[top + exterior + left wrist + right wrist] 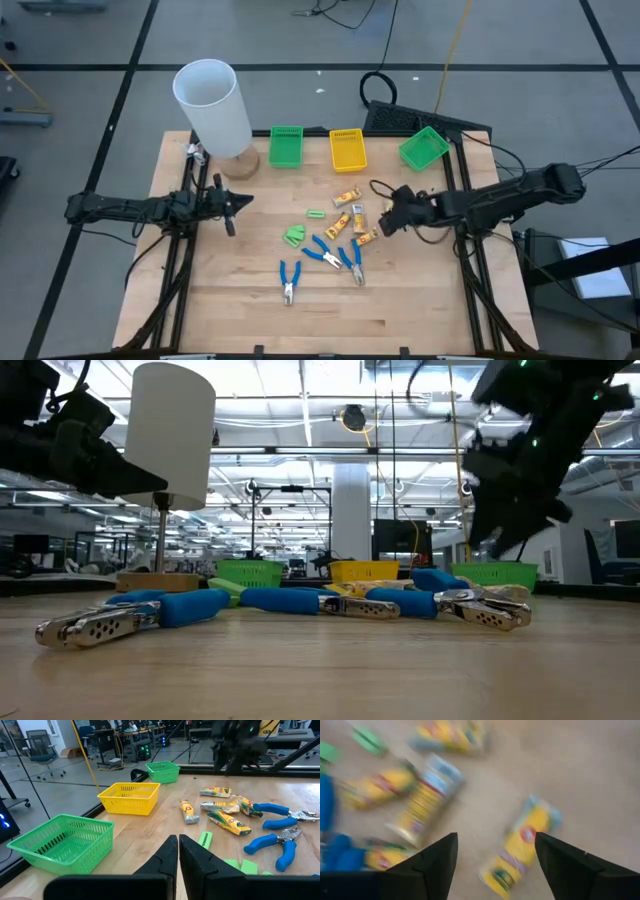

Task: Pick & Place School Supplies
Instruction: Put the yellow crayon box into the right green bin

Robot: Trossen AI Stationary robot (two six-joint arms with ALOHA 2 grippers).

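Several yellow-orange packs lie flat mid-table (346,196) (358,215) (337,226) (365,238). Light-green pieces (316,213) (294,236) lie to their left. Three blue-handled pliers (289,282) (322,252) (353,265) lie nearer the front. My right gripper (385,222) is open and hovers above the table; one yellow pack (520,845) shows below, between its fingers (437,862). My left gripper (232,205) is shut and empty, left of the items, clear of the table; its fingers (177,855) point toward the green pieces (205,840).
A green bin (286,146), a yellow bin (347,150) and a tilted green bin (423,148) stand along the far edge. A tall white cylinder (212,108) on a round wooden base stands at the far left. Cables lie beyond the far edge.
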